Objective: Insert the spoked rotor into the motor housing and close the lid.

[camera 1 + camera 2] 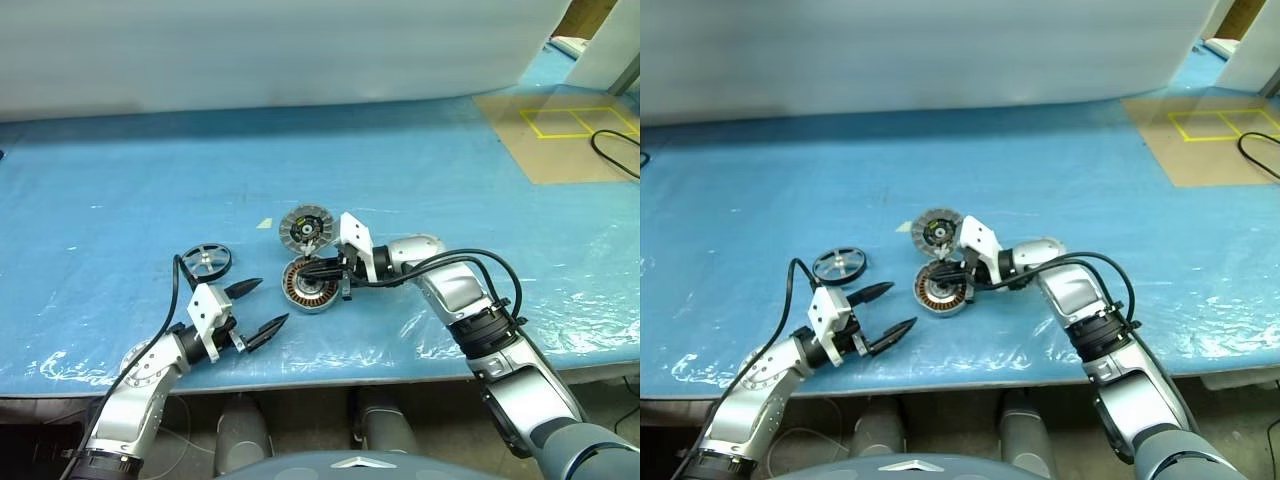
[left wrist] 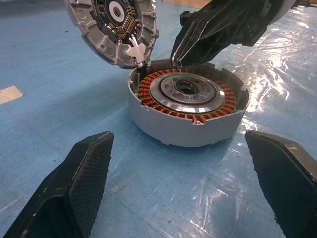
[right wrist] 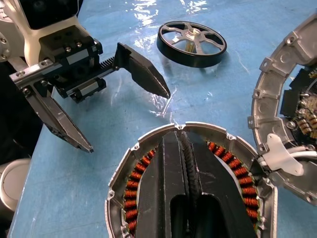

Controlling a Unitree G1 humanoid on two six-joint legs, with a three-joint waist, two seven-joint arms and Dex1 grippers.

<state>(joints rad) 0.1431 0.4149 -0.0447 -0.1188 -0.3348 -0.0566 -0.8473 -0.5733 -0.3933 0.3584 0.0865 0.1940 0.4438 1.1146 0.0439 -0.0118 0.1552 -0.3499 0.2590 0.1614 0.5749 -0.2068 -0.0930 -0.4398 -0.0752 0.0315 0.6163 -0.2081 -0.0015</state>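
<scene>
My left pincer point(image 1: 262, 306) hangs spread wide, holding nothing, level and aimed across at the housing point(image 1: 309, 285). My right pincer point(image 1: 312, 270) is pressed together, its fingers lying over the housing's copper windings; I cannot tell whether it nips anything there. The lid point(image 1: 305, 227) stands tilted open just behind the housing, touching its far rim. The rotor point(image 1: 206, 261) lies flat on the blue table point(image 1: 120, 180), apart from the housing, on my left side. That is what the next move turns on, I judge: the rotor sits just beyond and slightly outward of my left pincer, much nearer to it than to the right. Its hub axis points straight up, so I would come at its rim from above.
</scene>
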